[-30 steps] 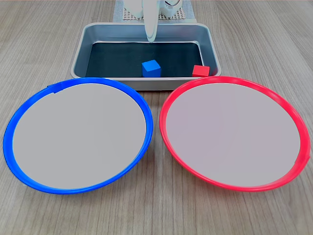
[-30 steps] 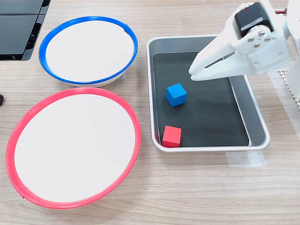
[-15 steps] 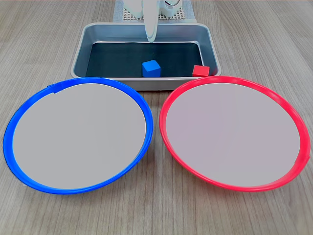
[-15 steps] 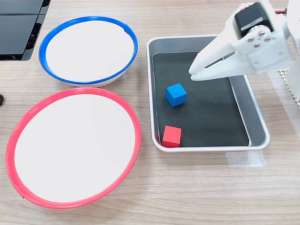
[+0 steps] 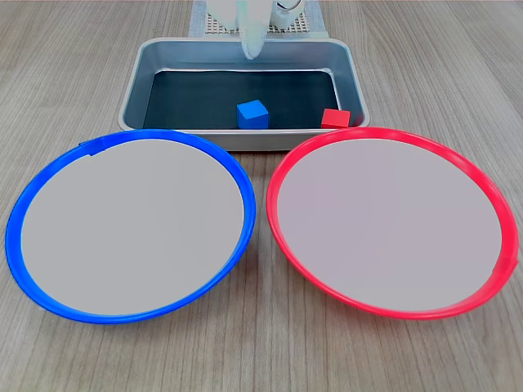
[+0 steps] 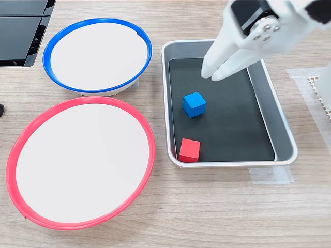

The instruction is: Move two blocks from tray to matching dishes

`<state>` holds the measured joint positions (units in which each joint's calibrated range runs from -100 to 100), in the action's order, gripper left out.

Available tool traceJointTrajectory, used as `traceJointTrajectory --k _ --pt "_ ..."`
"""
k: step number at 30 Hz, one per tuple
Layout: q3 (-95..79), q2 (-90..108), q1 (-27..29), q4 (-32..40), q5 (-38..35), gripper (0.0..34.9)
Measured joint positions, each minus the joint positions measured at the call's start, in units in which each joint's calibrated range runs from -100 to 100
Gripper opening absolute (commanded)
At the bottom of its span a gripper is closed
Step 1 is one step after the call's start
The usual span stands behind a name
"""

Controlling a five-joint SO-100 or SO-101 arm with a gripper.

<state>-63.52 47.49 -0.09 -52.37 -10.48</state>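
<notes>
While both blocks are lying in the tray (image 6: 283,135), the gripper (image 6: 211,75) is hovering nearly closed and empty above the blue block (image 6: 194,104); descending without opening wider risks nudging it toward the red block (image 6: 190,150), near the tray's wall.

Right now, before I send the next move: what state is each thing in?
blue block: in the tray, flat on its dark bottom, not gripped.
red block: in the tray's corner nearest the red-rimmed dish.
tray: holds both blocks.
blue-rimmed dish: empty.
red-rimmed dish: empty.
gripper: above the tray, holding nothing, fingertips close together.
</notes>
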Motion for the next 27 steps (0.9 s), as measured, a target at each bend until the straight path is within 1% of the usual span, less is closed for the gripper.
traceJointTrajectory --k 1,3,5,11,13,15,16,17,19,20,21,22,26,27 --pt "1.9 -3.1 0.0 -0.5 -0.8 16.1" --pt "5.0 -10.1 0.0 -1.8 -4.8 17.2" --pt "6.0 -15.0 0.4 -1.8 -9.2 19.6" --pt "5.2 -18.3 3.0 1.1 -13.8 18.6" --pt "4.5 -19.7 3.4 3.8 -14.3 18.4" --pt "4.4 -20.5 3.4 5.0 -14.6 18.3" --pt "4.4 -21.7 3.4 6.4 -14.7 17.6" --pt "4.4 -22.8 3.4 7.3 -14.8 16.1" --pt "4.4 -23.9 3.4 8.1 -15.0 14.4" --pt "4.4 -24.7 3.2 8.6 -15.3 11.6" --pt "4.4 -26.2 2.8 9.3 -15.6 4.3" --pt "4.4 -26.7 2.6 9.5 -15.7 0.8" --pt "4.9 -28.8 1.1 9.6 -16.4 0.2" --pt "6.6 -28.9 0.6 7.6 -16.9 0.2"
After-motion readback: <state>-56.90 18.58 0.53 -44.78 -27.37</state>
